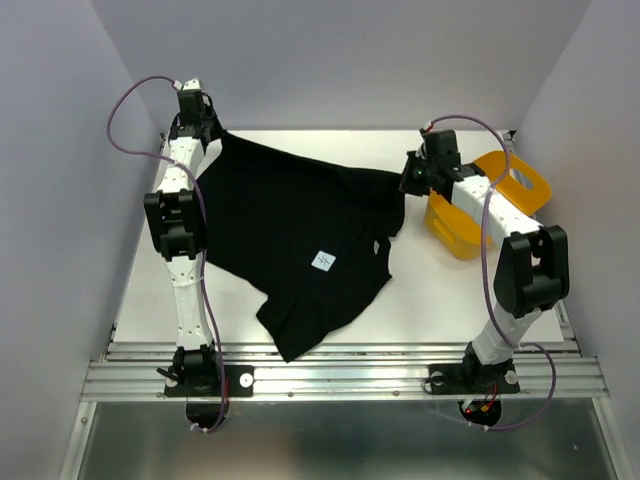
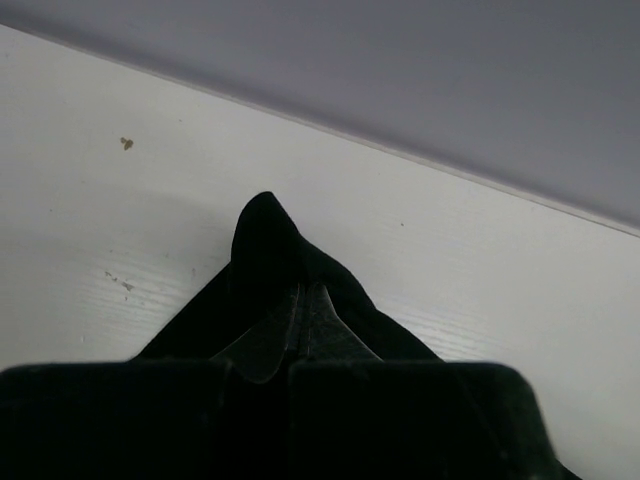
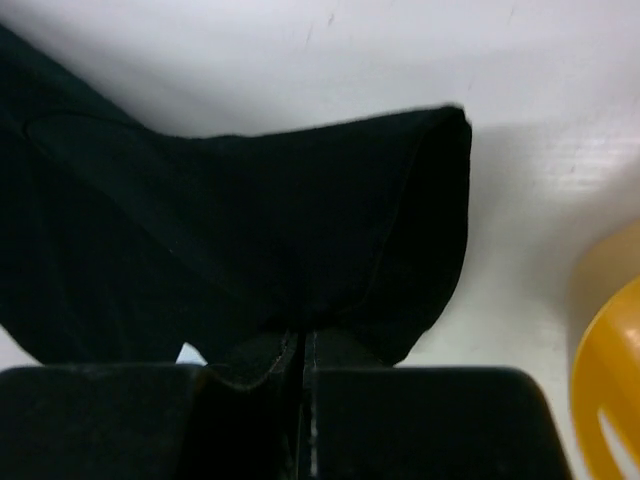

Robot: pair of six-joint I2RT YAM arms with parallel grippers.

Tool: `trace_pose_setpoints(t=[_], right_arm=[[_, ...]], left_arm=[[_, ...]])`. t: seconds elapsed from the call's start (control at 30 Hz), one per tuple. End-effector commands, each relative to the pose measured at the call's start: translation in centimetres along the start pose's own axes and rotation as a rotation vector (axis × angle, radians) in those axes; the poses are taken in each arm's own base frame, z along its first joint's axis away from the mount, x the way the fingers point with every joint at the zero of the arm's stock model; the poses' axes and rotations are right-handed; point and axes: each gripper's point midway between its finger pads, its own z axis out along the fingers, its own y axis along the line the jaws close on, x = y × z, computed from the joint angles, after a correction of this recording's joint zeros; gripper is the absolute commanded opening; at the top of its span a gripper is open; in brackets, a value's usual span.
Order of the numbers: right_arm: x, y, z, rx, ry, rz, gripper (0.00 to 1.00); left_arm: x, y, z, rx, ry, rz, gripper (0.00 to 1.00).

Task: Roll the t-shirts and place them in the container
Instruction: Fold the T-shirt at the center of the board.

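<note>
My left hand [image 1: 206,128] is clenched on a corner of the black t-shirt [image 1: 290,235], at the far left corner of the table [image 1: 430,295]. The shirt lies spread slantwise across the table, one part reaching toward the near edge, a small white label [image 1: 323,261] facing up. My right hand [image 1: 410,182] pinches another edge of it, just beside the yellow tub [image 1: 520,180]. I judge the cloth wants flattening before any rolling: draw both pinches apart evenly, lay it smooth, and steer clear of the tub.

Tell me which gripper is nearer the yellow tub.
Right. The right gripper sits just left of the yellow tub, pinching the t-shirt; the left gripper pinches it at the table's far-left corner.
</note>
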Motion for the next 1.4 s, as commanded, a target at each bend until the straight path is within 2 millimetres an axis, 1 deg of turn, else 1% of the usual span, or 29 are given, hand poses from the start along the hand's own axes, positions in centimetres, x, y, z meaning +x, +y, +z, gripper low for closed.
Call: trace_pose_setpoints(t=[0.0,0.03,0.07,0.1,0.17,0.2,0.23,0.37,0.4,0.43,0.47,0.67,0.7,0.73,0.77,0.8,0.9,1.0,1.03,1.07,1.1,1.17,1.2,1.27,1.37], right_arm=[[2.7,1.8,-1.7,-0.057,0.046,0.141,0.01],[3.3,2.2,-1.7,-0.064,0.052,0.145,0.01],[3.3,2.3,-1.6,-0.072,0.044,0.168,0.01],[4.3,2.7,-1.7,-0.085,0.061,0.172,0.01],[4.9,3.9,-1.8,-0.115,0.062,0.179,0.01],[5.5,4.0,-1.6,-0.114,0.073,0.178,0.01],[6.2,4.8,-1.6,-0.120,0.085,0.169,0.01],[7.6,5.8,-1.3,-0.116,0.101,0.161,0.01],[7.6,5.8,-1.3,-0.114,0.100,0.169,0.01],[7.8,5.7,-1.2,-0.115,0.099,0.178,0.01],[8.2,6.1,-1.2,-0.118,0.105,0.177,0.01],[8.7,5.9,-1.4,-0.119,0.107,0.203,0.01],[9.0,5.7,-1.3,-0.116,0.110,0.207,0.01],[9.3,6.1,-1.4,-0.126,0.114,0.209,0.01],[9.4,6.1,-1.4,-0.129,0.112,0.212,0.01],[10.0,6.0,-1.3,-0.130,0.129,0.216,0.01],[10.4,5.9,-1.1,-0.136,0.136,0.228,0.01],[11.1,6.6,-0.8,-0.147,0.147,0.221,0.01],[11.3,6.5,-0.6,-0.143,0.152,0.223,0.01],[11.6,6.5,-0.5,-0.147,0.159,0.225,0.01],[12.0,6.7,-0.4,-0.150,0.170,0.219,0.01],[12.1,6.8,-0.3,-0.159,0.171,0.220,0.01],[12.5,7.3,-0.4,-0.168,0.179,0.212,0.01],[12.6,7.3,-0.2,-0.171,0.184,0.215,0.01],[13.3,8.0,-0.4,-0.180,0.198,0.214,0.01]], left_arm=[[-3.9,0.4,-2.5,-0.020,-0.088,0.030,0.00],[-4.1,0.7,-2.7,-0.022,-0.090,0.028,0.00],[-4.0,0.7,-2.7,-0.022,-0.087,0.028,0.00],[-3.8,0.9,-2.6,-0.027,-0.081,0.029,0.00],[-3.8,1.1,-2.8,-0.034,-0.079,0.035,0.00],[-3.7,1.2,-2.8,-0.038,-0.077,0.038,0.00],[-3.7,1.5,-2.9,-0.051,-0.075,0.039,0.00],[-3.4,2.4,-3.0,-0.078,-0.061,0.045,0.00],[-3.2,2.6,-3.1,-0.083,-0.057,0.044,0.00],[-3.5,2.7,-3.3,-0.084,-0.064,0.045,0.00],[-3.2,3.0,-3.2,-0.091,-0.057,0.044,0.00],[-3.2,3.6,-3.8,-0.111,-0.051,0.043,0.00],[-2.9,3.8,-3.8,-0.114,-0.044,0.042,0.00],[-3.1,3.9,-3.9,-0.115,-0.048,0.041,0.00],[-3.2,3.9,-4.0,-0.115,-0.051,0.039,0.00],[-3.2,4.0,-4.0,-0.117,-0.050,0.038,0.00],[-3.4,4.4,-4.0,-0.122,-0.053,0.032,0.00],[-4.0,4.6,-4.0,-0.124,-0.065,0.028,0.00],[-3.8,4.9,-3.8,-0.128,-0.059,0.029,0.00],[-4.6,4.8,-3.9,-0.125,-0.075,0.028,0.00],[-4.1,5.0,-3.5,-0.128,-0.064,0.029,0.00],[-4.2,5.1,-3.2,-0.130,-0.062,0.030,0.00],[-4.0,5.2,-2.9,-0.131,-0.059,0.031,0.00],[-3.7,5.3,-2.6,-0.133,-0.052,0.028,0.00],[-2.7,5.6,-2.1,-0.139,-0.032,0.024,0.00]])
